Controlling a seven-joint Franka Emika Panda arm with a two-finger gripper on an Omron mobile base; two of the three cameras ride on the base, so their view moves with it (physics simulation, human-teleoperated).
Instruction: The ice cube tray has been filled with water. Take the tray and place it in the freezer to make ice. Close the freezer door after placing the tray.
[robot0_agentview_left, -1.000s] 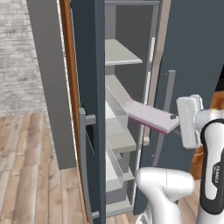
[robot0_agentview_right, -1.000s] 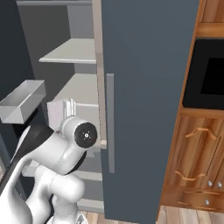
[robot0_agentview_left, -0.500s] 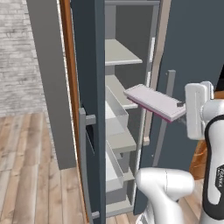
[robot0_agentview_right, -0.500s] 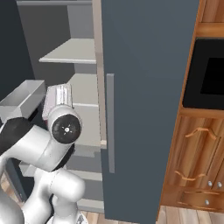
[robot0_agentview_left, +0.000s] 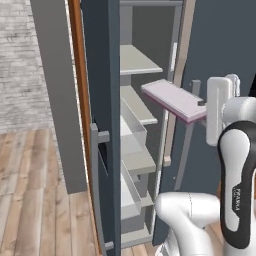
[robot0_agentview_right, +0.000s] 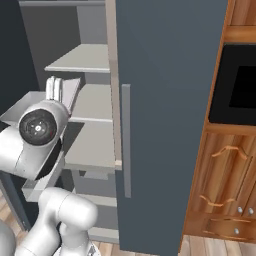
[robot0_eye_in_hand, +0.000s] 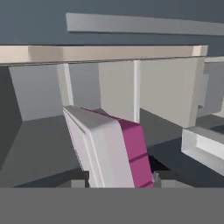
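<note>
The gripper (robot0_agentview_left: 202, 106) holds the ice cube tray (robot0_agentview_left: 172, 98) by one end, up in the air in front of the open freezer (robot0_agentview_left: 134, 125). The tray has water in it, so a tilt could spill it. It could bump a shelf (robot0_agentview_left: 137, 61) edge. The freezer door (robot0_agentview_left: 102, 120) is near on the left, so room is tight.

From behind and left of the white arm, the left base camera looks forward and down past the edge of the open dark slate-grey freezer door (robot0_agentview_left: 102, 125) onto the grey inner shelves (robot0_agentview_left: 137, 62). The right base camera faces the same shelves (robot0_agentview_right: 87, 60) from the opposite side, beside the brown wooden cabinets (robot0_agentview_right: 225, 200). The hand camera sits close, rolled sideways, looking into the shelving.
</note>
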